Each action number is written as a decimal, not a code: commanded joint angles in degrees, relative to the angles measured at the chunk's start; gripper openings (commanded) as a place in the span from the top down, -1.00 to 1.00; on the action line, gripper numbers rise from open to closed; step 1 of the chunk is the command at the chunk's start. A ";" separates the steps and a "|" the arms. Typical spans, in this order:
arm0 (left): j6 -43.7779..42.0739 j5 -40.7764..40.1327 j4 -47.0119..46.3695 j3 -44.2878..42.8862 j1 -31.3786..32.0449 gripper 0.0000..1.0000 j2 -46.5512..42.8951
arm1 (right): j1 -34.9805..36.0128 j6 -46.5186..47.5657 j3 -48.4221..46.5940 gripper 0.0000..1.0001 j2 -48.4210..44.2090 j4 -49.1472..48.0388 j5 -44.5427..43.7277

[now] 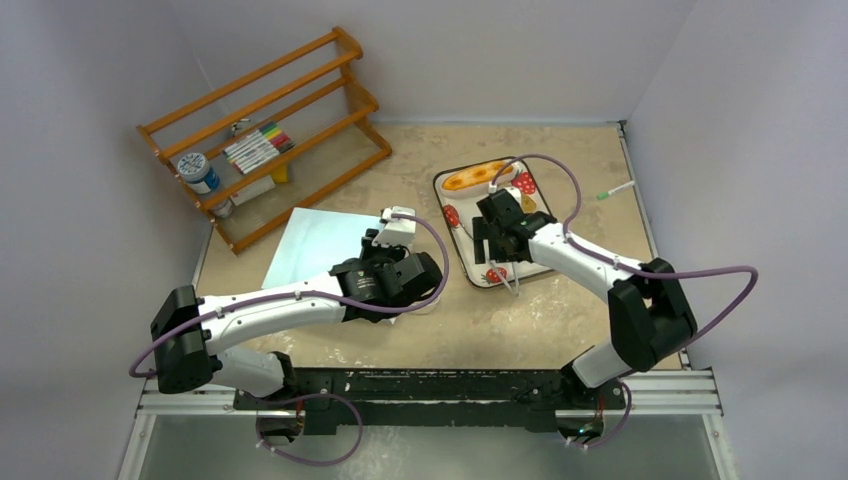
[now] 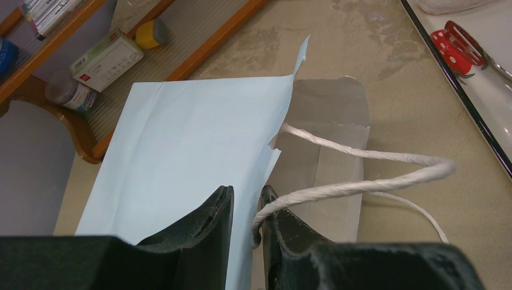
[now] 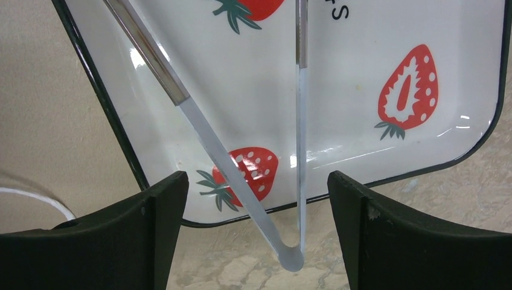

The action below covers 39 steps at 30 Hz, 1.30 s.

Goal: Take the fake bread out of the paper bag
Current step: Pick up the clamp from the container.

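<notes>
One piece of bread [image 1: 478,177], long and golden, lies at the far end of the tray [image 3: 350,72]; a smaller golden-brown piece shows beside the right tool. The bag [image 2: 181,151] lies left of the tray with its upper wall held up off the surface and its open mouth toward it. I cannot tell whether it holds anything, as its inside is mostly hidden. The left tool [image 2: 247,192] is pinching the bag's upper wall at the mouth, beside a cord [image 2: 386,175], probably to hold that wall up so the mouth gapes. The right tool [image 3: 256,178] hangs spread over the tray's near edge, straddling the tongs [image 3: 160,78], whose joined end rests just off the rim. It is likely placed there to grasp them.
</notes>
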State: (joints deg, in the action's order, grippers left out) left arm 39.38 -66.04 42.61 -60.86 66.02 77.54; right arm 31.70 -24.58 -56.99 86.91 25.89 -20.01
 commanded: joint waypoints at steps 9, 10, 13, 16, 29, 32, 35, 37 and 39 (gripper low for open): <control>-0.15 -1.78 -1.93 -1.50 -0.52 0.57 -1.81 | -0.14 1.64 -1.83 -0.72 5.67 -2.71 0.85; -0.17 -1.66 -1.85 -1.54 -0.54 0.57 -1.82 | -0.15 1.83 -2.03 -0.71 6.36 -3.04 0.61; -0.20 -1.38 -1.76 -1.53 -0.54 0.58 -2.13 | -0.55 2.24 -2.03 -0.69 7.46 -4.42 0.26; -0.18 -1.18 -1.42 -1.39 -0.54 0.59 -2.43 | -1.16 2.53 -1.83 -0.66 7.55 -5.92 0.67; 0.18 -0.98 -0.49 -0.67 -0.55 0.60 -3.63 | -1.62 3.54 -1.05 -0.26 8.36 -8.89 2.03; 0.17 -1.14 -0.44 -0.71 -0.56 0.60 -4.00 | -1.56 2.94 -0.89 -0.21 6.87 -8.20 1.94; 0.18 -1.11 -0.34 -0.71 -0.54 0.60 -4.27 | -1.56 2.35 -0.85 -0.20 5.13 -7.43 1.02; 0.17 -1.19 -0.12 -0.75 -0.55 0.60 -4.41 | -1.60 2.15 -0.51 -0.18 3.85 -7.20 0.64; 0.30 -1.32 0.05 -0.78 -0.54 0.61 -4.72 | -1.56 1.78 -0.13 -0.17 2.34 -6.93 1.28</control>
State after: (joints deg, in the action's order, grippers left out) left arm 39.38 -66.00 42.52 -60.86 65.95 75.09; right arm 30.24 -21.85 -56.97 94.30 19.16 -18.52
